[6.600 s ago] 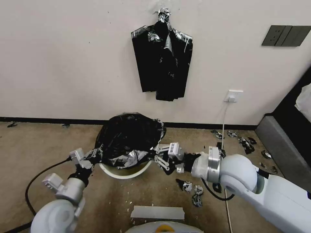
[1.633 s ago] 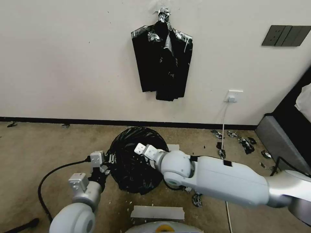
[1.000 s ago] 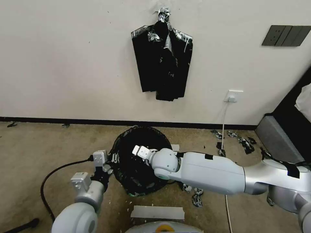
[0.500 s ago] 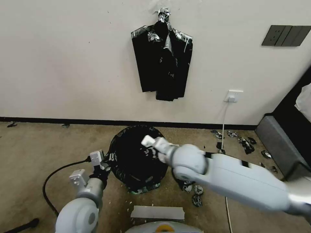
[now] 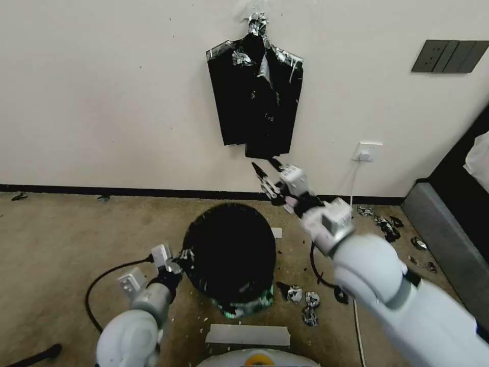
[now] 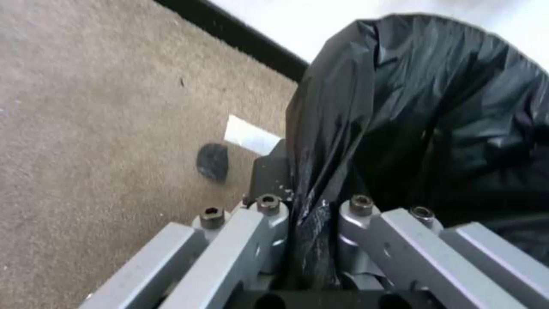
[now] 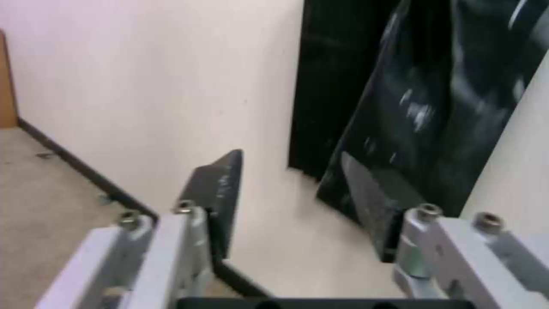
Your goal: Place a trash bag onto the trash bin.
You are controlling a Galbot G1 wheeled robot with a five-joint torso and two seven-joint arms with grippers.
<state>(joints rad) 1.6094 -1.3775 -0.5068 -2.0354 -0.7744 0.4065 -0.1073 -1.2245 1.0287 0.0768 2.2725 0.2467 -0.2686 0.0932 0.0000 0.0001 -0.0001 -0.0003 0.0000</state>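
A flat bundle of black bags (image 5: pixel 256 97) hangs on the cream wall (image 5: pixel 102 102), gathered at a crinkled silvery top. To its right sit dark wall switches (image 5: pixel 449 56) and, lower, a white socket (image 5: pixel 368 151) with a white cord (image 5: pixel 351 196) dropping to the floor. A black skirting (image 5: pixel 76 190) runs along the tan carpet (image 5: pixel 51 239). Torn black scraps (image 5: pixel 379 221) lie near the socket, more scraps (image 5: pixel 300 298) nearer the camera. A white strip (image 5: pixel 248 335) lies flat on the carpet. A grey sofa edge (image 5: pixel 448 244) stands at right

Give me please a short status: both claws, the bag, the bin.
Left claw shut on trash bag at the bin's side. Right claw open, raised near hanging bag bundle. Bag covers trash bin. Nothing in the way.
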